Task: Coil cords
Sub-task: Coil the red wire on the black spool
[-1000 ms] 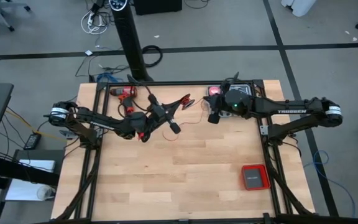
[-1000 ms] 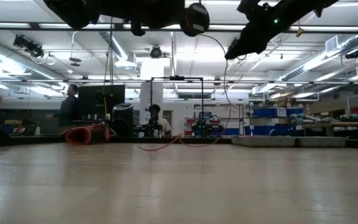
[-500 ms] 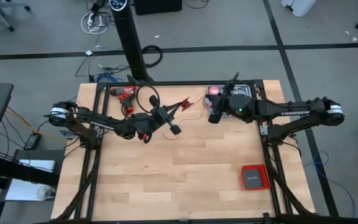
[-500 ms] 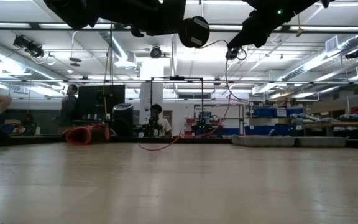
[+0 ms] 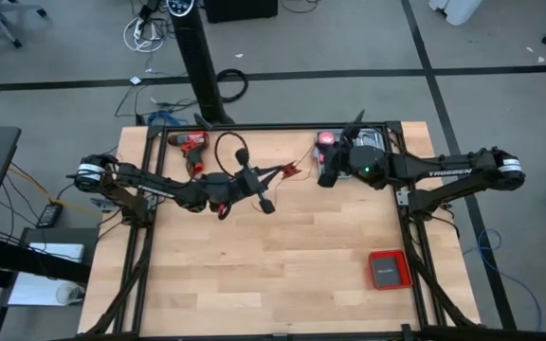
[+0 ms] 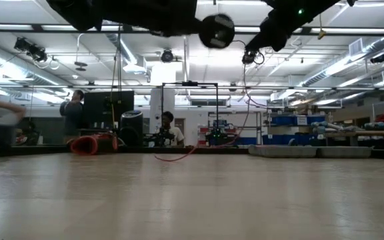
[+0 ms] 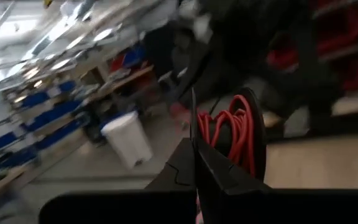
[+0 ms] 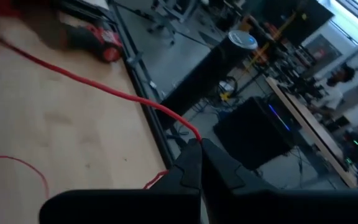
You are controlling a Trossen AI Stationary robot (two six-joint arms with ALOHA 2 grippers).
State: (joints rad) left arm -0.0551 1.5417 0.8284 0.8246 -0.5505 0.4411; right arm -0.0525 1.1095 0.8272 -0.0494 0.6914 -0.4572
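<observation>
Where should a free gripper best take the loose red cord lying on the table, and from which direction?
Probably from straight above, on the slack part of the red cord that lies flat on the bare wooden table by the left gripper. There it is thin, low and apart from other things. Nearer the right gripper it rises off the wood and sits between the arms.

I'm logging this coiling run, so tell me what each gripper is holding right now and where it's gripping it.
The right gripper pinches a free stretch of the red cord, the left gripper grips the rim of the black spool beside the wound coil.
</observation>
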